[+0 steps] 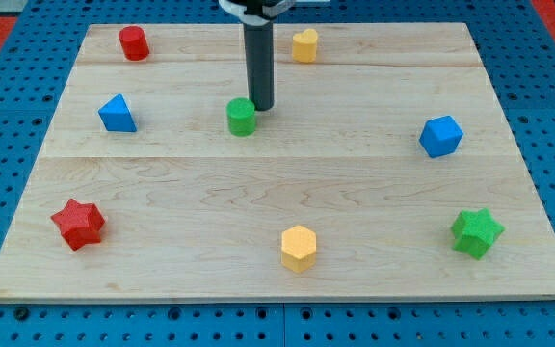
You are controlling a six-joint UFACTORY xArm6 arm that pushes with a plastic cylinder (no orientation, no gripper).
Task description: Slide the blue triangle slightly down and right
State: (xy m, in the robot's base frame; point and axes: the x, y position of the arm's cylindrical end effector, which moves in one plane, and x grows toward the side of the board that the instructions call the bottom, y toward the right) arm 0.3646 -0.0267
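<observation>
While the blue triangle point(117, 114) sits in the board's upper left part, near the wooden board's point(162, 193) left edge, bare wood lies open below it and to its right, as far as the red star point(78, 224) near the bottom left corner and the green cylinder point(242, 117) to the right. I see no brands, labels or writing anywhere. I carry no pincer, only a straight dark rod; my tip point(261, 106) stands just beside the green cylinder, at its upper right, seemingly touching it, and well apart from the blue triangle. A red cylinder point(134, 43) and a yellow block point(304, 45) sit close to the top edge. A blue cube point(440, 136) is near the right edge, a green star point(476, 232) near the bottom right corner, and a yellow hexagon point(298, 248) near the bottom edge.
</observation>
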